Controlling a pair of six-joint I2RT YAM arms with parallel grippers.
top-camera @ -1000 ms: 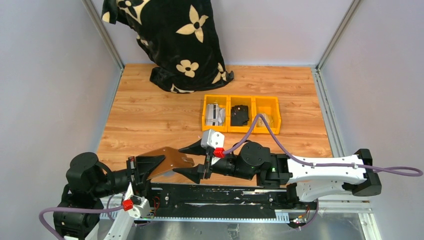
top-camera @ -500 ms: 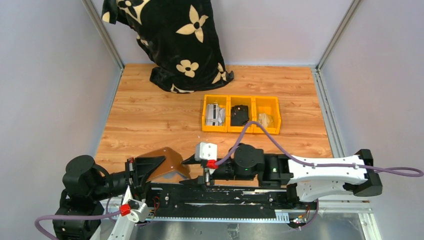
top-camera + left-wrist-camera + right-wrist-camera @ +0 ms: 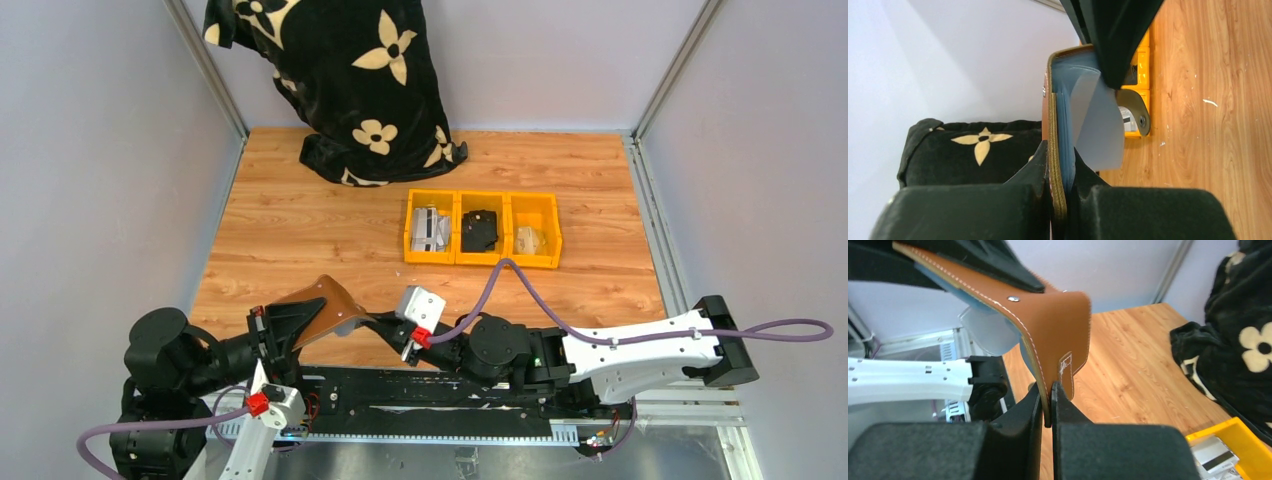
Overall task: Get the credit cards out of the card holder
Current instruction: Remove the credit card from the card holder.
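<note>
Top external: the left gripper (image 3: 303,316) pinches the card holder (image 3: 328,298), which is held off the table. The right gripper (image 3: 372,322) meets the holder's other end; its grip is not resolvable here.

Left wrist: the fingers (image 3: 1035,170) are pressed onto the holder's brown edge, which runs straight out from between them. A pale sleeve (image 3: 1098,125) stands just right of the leather.

Right wrist: the fingers (image 3: 1023,415) are nipped on the flap's lower edge, and the holder arches up and leftward from them. Individual credit cards cannot be distinguished in the holder.
</note>
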